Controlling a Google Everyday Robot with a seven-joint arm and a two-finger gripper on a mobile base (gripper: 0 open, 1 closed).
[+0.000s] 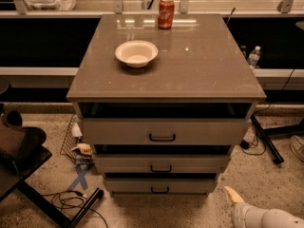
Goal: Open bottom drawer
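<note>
The cabinet has three grey drawer fronts. The bottom drawer [137, 185] is the lowest and narrowest, with a small black bar handle [160, 190] at its centre. It sits just above the floor and looks pushed in. My gripper [233, 195] comes in from the bottom right corner on a white arm [263, 217]. It is low over the floor, to the right of the bottom drawer and apart from it, about level with the handle. It holds nothing that I can see.
The middle drawer [123, 164] and top drawer [118, 131] sit above. On the cabinet top [199, 65] stand a white bowl [136, 52] and a red soda can [166, 13]. Cables [66, 201] and a black chair [21, 151] lie left; a black stand leg [266, 139] is right.
</note>
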